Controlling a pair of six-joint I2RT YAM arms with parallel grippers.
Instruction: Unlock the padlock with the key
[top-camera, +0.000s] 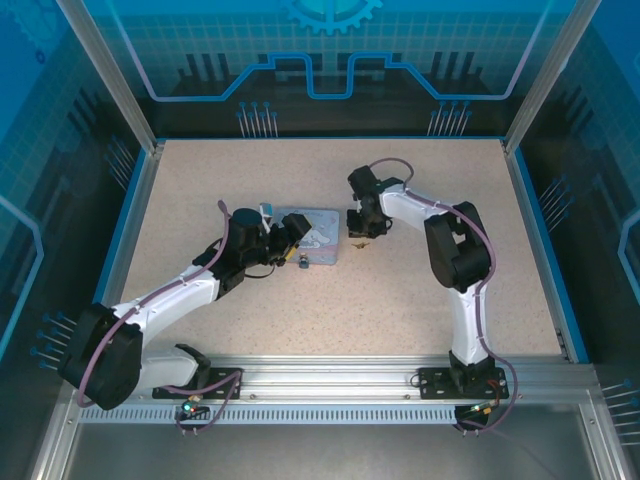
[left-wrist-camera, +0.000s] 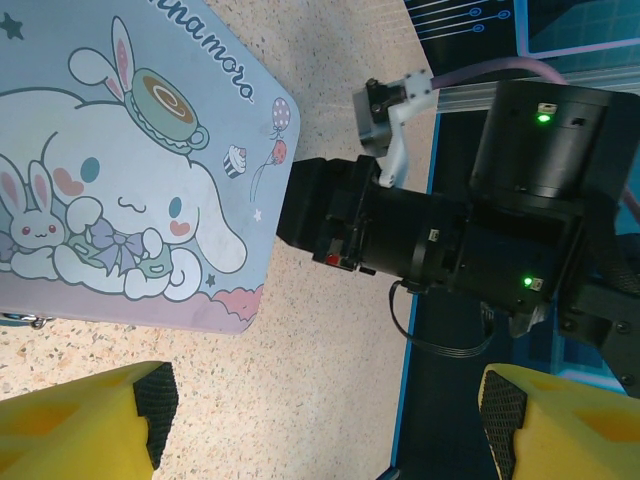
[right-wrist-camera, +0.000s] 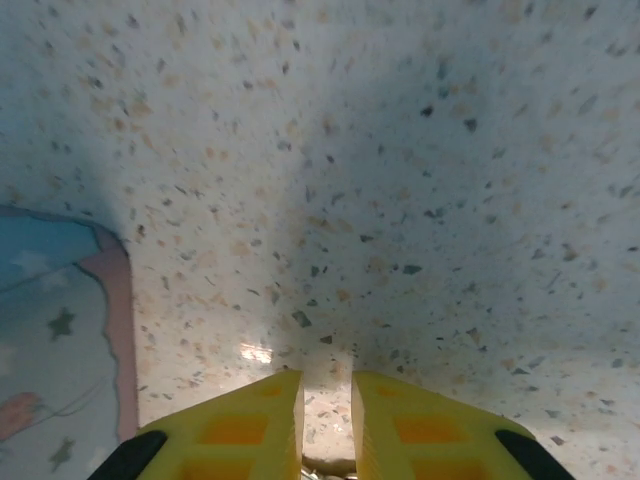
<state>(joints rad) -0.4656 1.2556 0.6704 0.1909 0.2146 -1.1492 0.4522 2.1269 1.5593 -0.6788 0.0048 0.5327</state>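
Overhead plus close wrist views, tin (top-camera: 322, 240) shared

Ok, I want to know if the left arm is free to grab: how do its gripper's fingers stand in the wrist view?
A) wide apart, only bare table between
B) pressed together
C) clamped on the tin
A: the left gripper's yellow fingers sit at opposite lower corners, with bare table between them and the tin lying beyond them.

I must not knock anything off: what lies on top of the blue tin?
The blue tin bears a printed cartoon on its lid and nothing loose. From above, the left claw covers its left edge, hiding that strip.
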